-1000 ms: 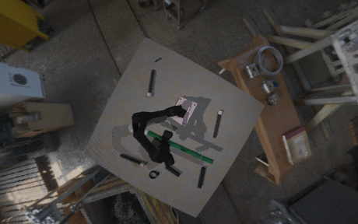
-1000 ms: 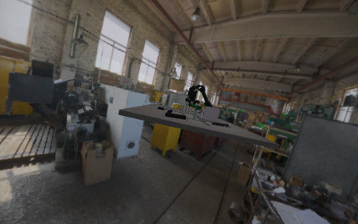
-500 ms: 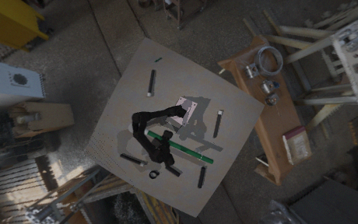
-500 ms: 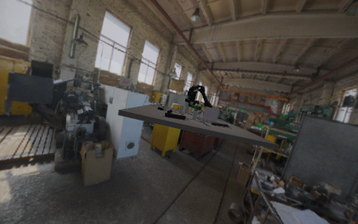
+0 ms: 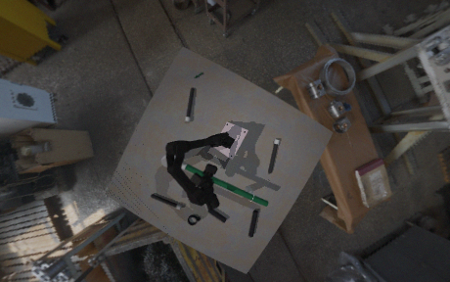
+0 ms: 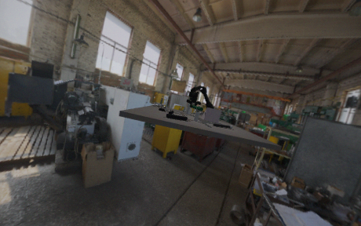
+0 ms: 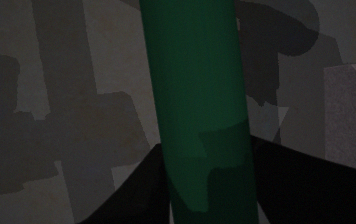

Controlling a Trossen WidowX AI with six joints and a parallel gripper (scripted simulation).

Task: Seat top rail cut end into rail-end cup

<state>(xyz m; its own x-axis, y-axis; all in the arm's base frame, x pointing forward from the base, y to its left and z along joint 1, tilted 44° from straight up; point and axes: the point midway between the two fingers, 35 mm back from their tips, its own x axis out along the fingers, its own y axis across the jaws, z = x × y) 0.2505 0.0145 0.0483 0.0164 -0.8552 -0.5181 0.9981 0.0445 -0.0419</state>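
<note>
The green top rail (image 5: 235, 191) (image 7: 195, 90) lies slantwise over the grey table (image 5: 220, 88) (image 6: 235, 135). In the top view its left end is near a pale piece (image 5: 164, 161), and the black arm partly hides that spot. My gripper (image 5: 209, 182) (image 7: 198, 145) is shut on the rail near its left half. In the wrist view the rail fills the middle, with a dark finger on each side at the bottom. In the side view the arm (image 6: 198, 98) is small and far off. I cannot make out the end cup, the band or the post.
Several black bars lie on the table: one at the back left (image 5: 190, 104), one on the right (image 5: 274, 156), and others at the front (image 5: 166, 201) (image 5: 253, 222). A black ring (image 5: 197, 218) lies near the front edge. A wooden bench (image 5: 342, 162) with a wire coil (image 5: 337, 75) stands to the right.
</note>
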